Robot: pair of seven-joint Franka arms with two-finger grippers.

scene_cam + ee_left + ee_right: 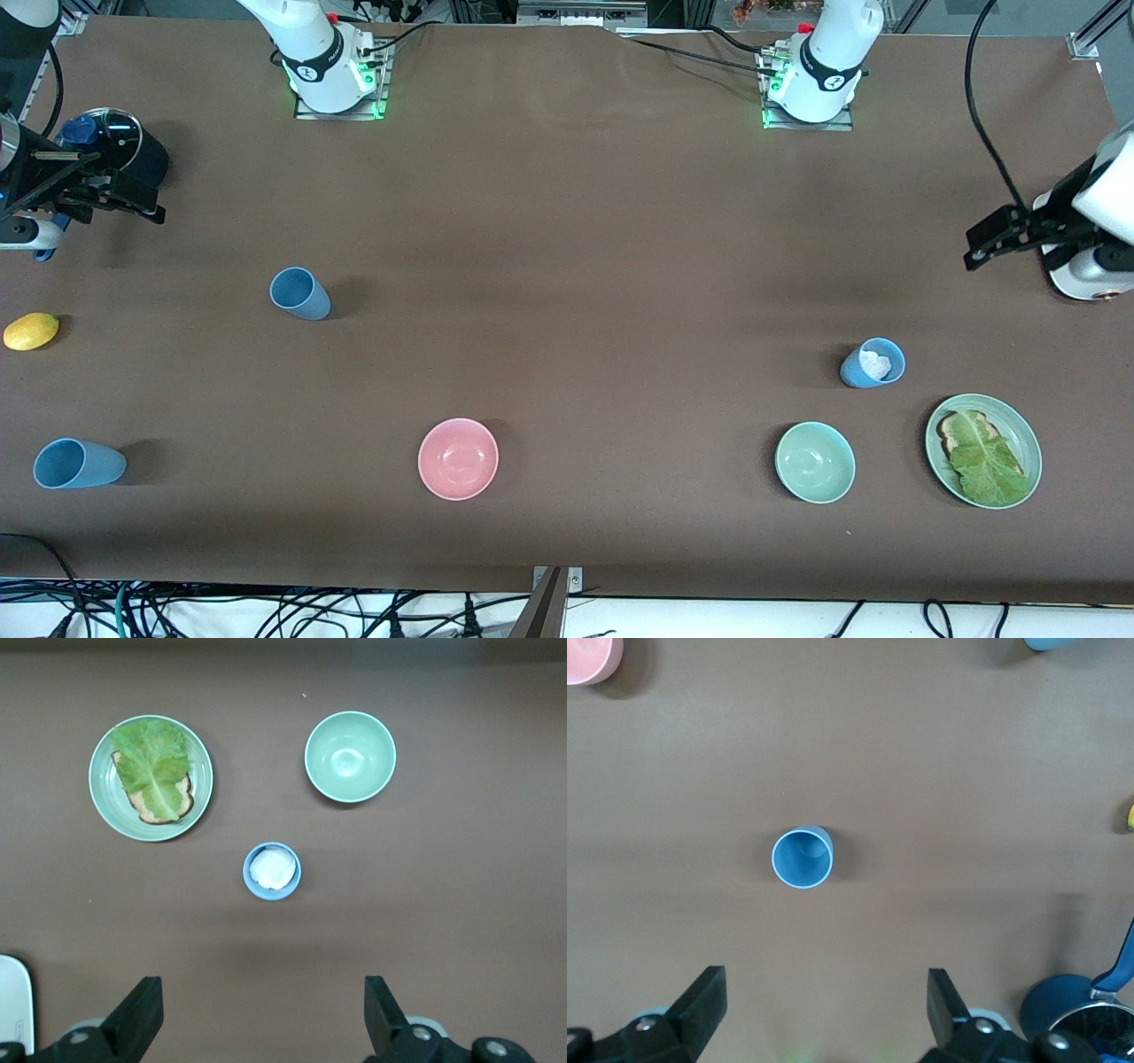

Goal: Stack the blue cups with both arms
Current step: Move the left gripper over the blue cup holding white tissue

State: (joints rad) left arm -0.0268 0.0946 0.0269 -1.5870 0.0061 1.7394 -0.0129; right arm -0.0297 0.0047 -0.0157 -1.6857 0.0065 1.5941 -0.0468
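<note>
Here, three blue cups stand apart on the counter point(567, 266): one point(299, 293) at ten o'clock, one point(78, 463) at eight, one point(873, 363) at four. The left claw point(261, 1019) and right claw point(824, 1014) both hang open above it.

Brown table point(567, 266) carries 3 blue cups: all upright point(299, 293), one w/ white stuff inside point(873, 362). Also pink bowl point(458, 458), green bowl point(815, 462), plate point(1028, 443) w/ toast & lettuce, lemon point(31, 330), navy saucepan point(120, 146).
</note>
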